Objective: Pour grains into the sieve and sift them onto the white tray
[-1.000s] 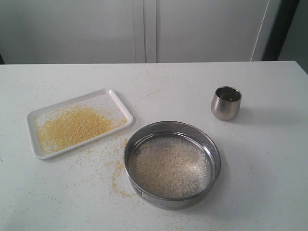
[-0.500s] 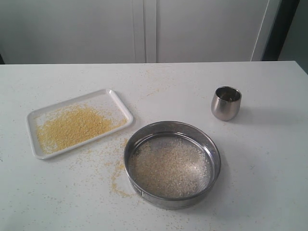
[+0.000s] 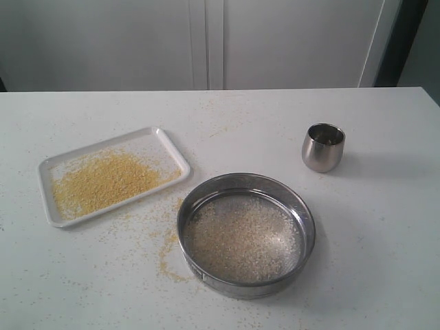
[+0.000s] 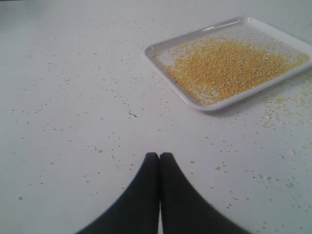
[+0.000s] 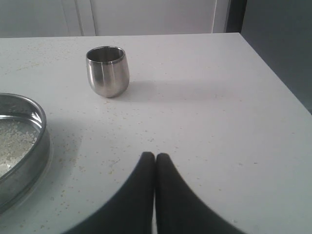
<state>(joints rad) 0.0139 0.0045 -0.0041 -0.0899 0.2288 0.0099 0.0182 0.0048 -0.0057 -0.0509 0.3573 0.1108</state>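
Observation:
The round steel sieve (image 3: 246, 234) rests on the table near the front, with pale coarse grains (image 3: 240, 239) lying on its mesh; its rim (image 5: 29, 161) also shows in the right wrist view. To its left lies the white tray (image 3: 168, 143), covered with fine golden-yellow grains (image 3: 103, 181); the left wrist view shows the tray (image 4: 161, 48) and its yellow meal (image 4: 226, 66) too. My left gripper (image 4: 159, 156) is shut and empty above bare table, apart from the tray. My right gripper (image 5: 155, 156) is shut and empty, apart from the sieve. Neither arm appears in the exterior view.
A small rounded steel cup (image 3: 322, 147) stands upright behind and right of the sieve, also seen as the cup (image 5: 107, 71) in the right wrist view. Spilled yellow meal (image 3: 167, 254) lies on the table between tray and sieve. The table's right edge (image 5: 273, 73) drops off nearby.

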